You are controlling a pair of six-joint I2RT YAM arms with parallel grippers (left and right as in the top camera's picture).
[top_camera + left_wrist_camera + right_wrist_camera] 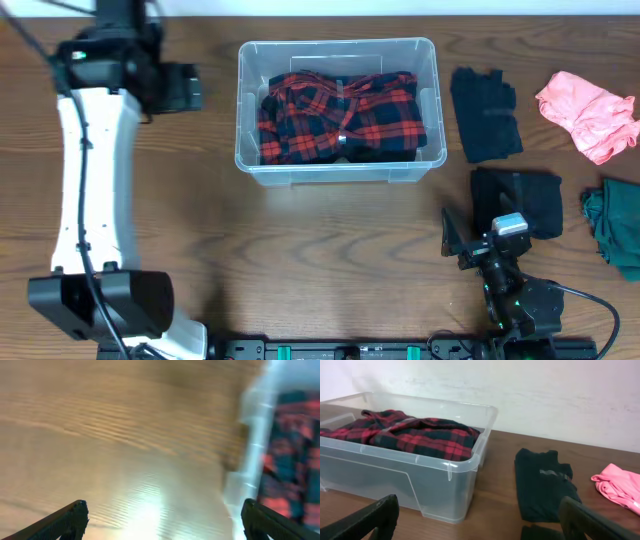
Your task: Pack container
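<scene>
The clear plastic container (pixel 245 110) stands at the back middle of the table and holds a crumpled red and black plaid shirt (pixel 340 115). My left gripper (pixel 190 88) hovers left of the container, open and empty; its wrist view is blurred and shows bare wood and the container's wall (pixel 252 445) at the right between wide jaws (pixel 165 507). My right gripper (pixel 462 238) is open and empty near the front right, next to a black garment (pixel 525 200). Its wrist view shows the container (pixel 435 485), the plaid shirt (pixel 415 435) and open jaws (pixel 479 502).
A second black garment (pixel 487 113) lies right of the container and also shows in the right wrist view (pixel 545 485). A pink garment (pixel 590 112) lies at the back right, a dark teal one (pixel 615 225) at the right edge. The left arm's white link (pixel 90 180) runs along the table's left side.
</scene>
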